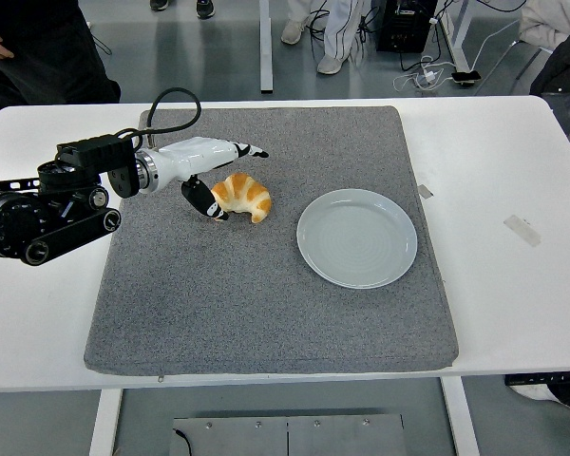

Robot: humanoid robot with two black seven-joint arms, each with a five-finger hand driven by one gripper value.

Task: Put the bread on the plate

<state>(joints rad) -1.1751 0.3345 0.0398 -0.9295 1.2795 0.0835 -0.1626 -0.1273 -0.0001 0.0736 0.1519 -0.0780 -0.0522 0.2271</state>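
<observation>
A golden croissant (242, 196) lies on the grey mat (266, 304), left of a pale round plate (356, 237) that holds nothing. My left hand (224, 179) has come in from the left and sits right at the croissant's left end. Its thumb (207, 204) hangs down against the bread's near left side and its fingers (247, 149) stretch out above the far side. The hand is spread around the croissant without closing on it. The right arm does not show.
The mat covers most of the white table (513, 171). Two bits of tape (521, 229) lie on the table to the right of the mat. A person stands at the top left (38, 47), and legs show at the top centre.
</observation>
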